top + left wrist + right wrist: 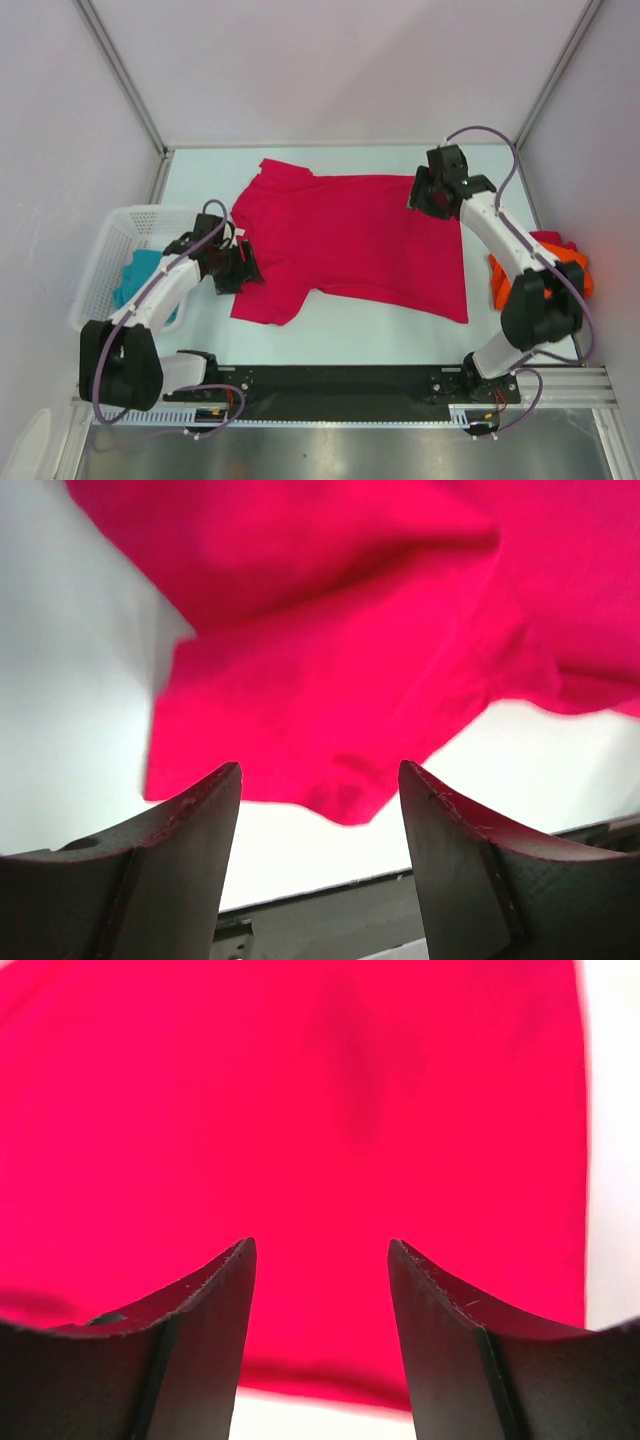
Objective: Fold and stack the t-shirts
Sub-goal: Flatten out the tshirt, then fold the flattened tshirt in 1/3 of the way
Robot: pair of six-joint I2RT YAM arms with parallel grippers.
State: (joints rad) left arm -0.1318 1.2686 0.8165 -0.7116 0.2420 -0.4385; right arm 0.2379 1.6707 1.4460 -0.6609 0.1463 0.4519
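Observation:
The crimson-pink t-shirt [350, 240] lies spread flat across the middle of the table, collar side at the left. At its left edge by the near sleeve my left gripper [240, 265] stands open, and the left wrist view shows the sleeve [330, 680] ahead of the empty fingers. My right gripper [425, 192] hovers open over the shirt's far right corner; in the right wrist view the flat cloth [320, 1110] fills the frame beyond the fingertips. An orange t-shirt [548, 262] is bunched at the right. A teal t-shirt [140, 280] lies in the basket.
A white mesh basket [115, 230] stands at the left edge of the table. A black rail [330, 380] with both arm bases runs along the near edge. Grey walls enclose the table on three sides.

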